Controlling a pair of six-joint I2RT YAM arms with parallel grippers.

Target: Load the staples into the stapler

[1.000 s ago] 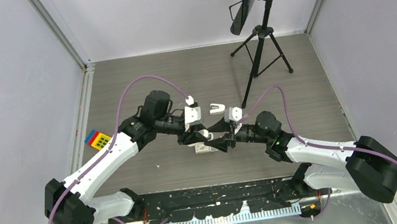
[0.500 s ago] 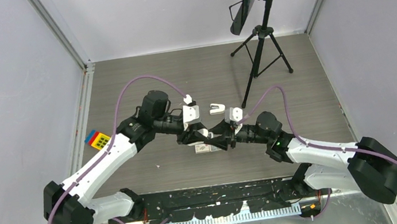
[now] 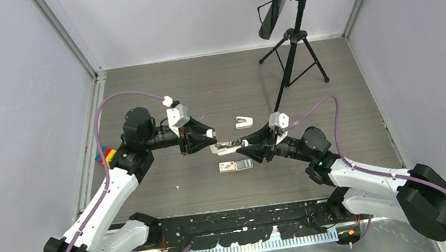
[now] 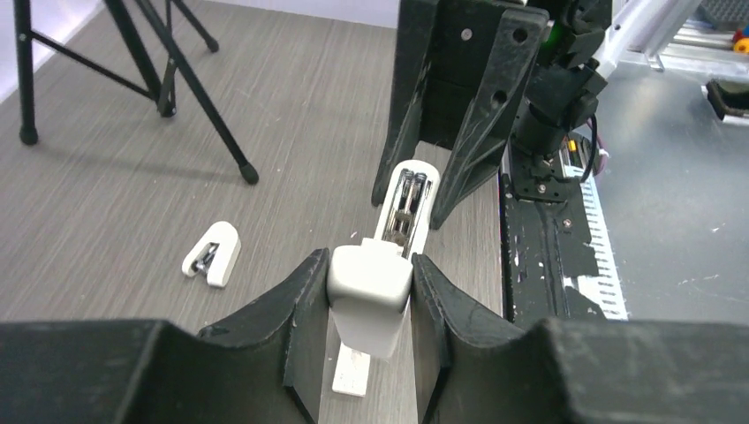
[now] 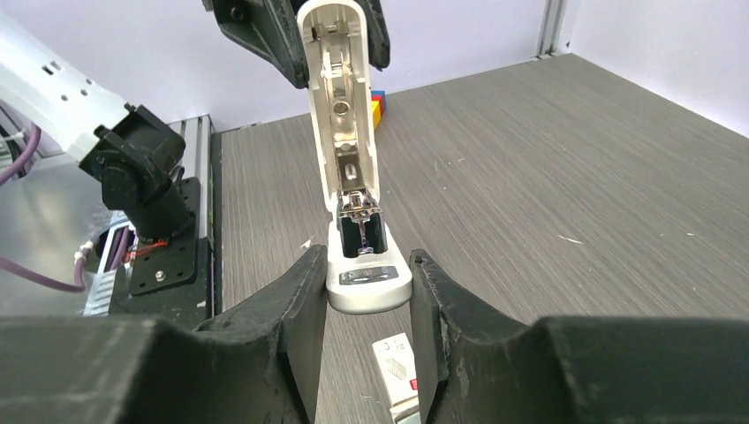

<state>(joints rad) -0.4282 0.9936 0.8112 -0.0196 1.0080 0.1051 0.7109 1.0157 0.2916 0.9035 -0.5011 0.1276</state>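
Observation:
The long white stapler (image 3: 227, 143) hangs unfolded above the table, held at both ends. My left gripper (image 3: 214, 145) is shut on its one white end (image 4: 371, 284). My right gripper (image 3: 241, 145) is shut on the other end (image 5: 369, 281). The silver inner channel (image 4: 405, 201) faces up and also shows in the right wrist view (image 5: 343, 106). The white staples box (image 3: 234, 165) with its red mark lies on the table under the stapler, and shows below my right fingers (image 5: 397, 360). I see a loose staple strip beside the box.
A short stubby white stapler (image 3: 244, 122) lies on the table behind the grippers, also in the left wrist view (image 4: 212, 254). A black tripod (image 3: 292, 52) stands at the back right. A coloured block (image 3: 109, 156) lies at the left edge.
Both grippers moved apart from their huddle over the box. The left arm drew back left. The stapler now stretches open between the two grippers above the box.

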